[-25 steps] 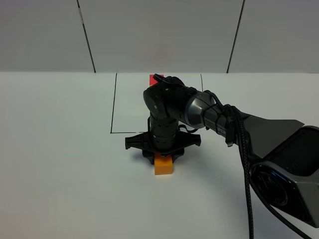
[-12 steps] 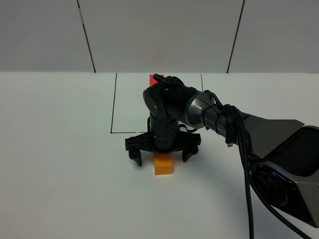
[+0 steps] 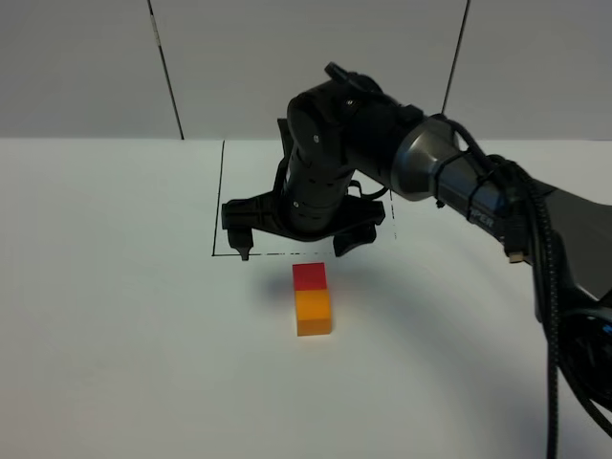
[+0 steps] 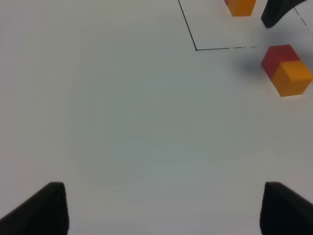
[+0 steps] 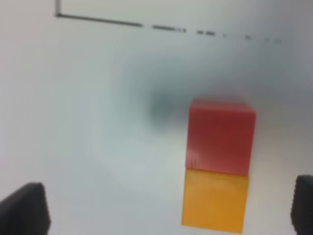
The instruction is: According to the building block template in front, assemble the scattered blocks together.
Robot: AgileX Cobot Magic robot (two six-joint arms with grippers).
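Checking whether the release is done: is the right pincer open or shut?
Open. The right pincer hangs above the table with its fingers spread wide, holding nothing; the red cube and orange cube sit joined below it.

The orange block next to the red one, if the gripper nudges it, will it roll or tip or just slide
The orange block would probably slide, not roll: it is a flat-faced cube lying squarely on the table. Its matte faces look rigid. Pushed toward the red block, which it touches, both would likely move together.

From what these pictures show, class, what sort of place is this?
Probably a robot test bench in a lab: a bare white table with a black drawn square, plain panelled walls, and only red and orange cubes beneath the right gripper.
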